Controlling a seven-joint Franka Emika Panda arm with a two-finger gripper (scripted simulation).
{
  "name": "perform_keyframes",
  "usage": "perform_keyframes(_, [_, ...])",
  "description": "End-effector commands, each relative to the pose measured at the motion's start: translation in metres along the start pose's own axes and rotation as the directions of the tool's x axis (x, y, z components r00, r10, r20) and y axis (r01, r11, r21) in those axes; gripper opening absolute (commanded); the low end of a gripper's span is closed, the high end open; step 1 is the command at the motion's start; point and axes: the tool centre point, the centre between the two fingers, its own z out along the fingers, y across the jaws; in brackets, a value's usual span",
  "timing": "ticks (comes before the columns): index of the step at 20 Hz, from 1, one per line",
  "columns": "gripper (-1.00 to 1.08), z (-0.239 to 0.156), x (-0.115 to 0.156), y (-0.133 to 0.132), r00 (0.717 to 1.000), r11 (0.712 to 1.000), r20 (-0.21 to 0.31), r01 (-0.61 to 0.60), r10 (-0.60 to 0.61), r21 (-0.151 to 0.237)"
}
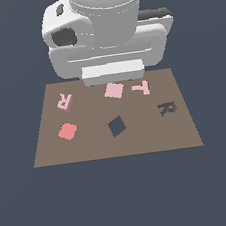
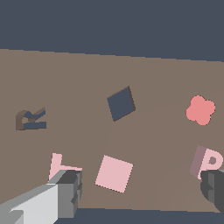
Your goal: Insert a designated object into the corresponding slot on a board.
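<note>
Grey fingers (image 2: 65, 192) of the gripper (image 2: 140, 192) stand wide apart, holding nothing. Just beside one finger sits the pale pink R block (image 2: 206, 162), thick and upright-edged, on the brown board (image 2: 166, 131). Its dark R slot (image 2: 31, 119) lies well apart.

Layout around the diamond hole (image 1: 117, 126) on your board (image 1: 89, 148)

On the exterior view's left you have the R (image 1: 64, 101) and flower (image 1: 67, 131); on its right, the R slot (image 1: 167, 108); behind the hole, the square (image 1: 114, 90) and T (image 1: 141, 88).
</note>
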Motion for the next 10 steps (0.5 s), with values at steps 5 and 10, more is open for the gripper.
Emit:
perform_keyframes(5, [1.0, 0.004, -0.001, 0.006, 1.0, 1.0, 0.0, -0.01, 0.01, 0.0])
perform_keyframes(10, [1.0, 0.021, -0.006, 0.03, 0.999, 0.999, -0.002, -0.052, 0.052, 0.002])
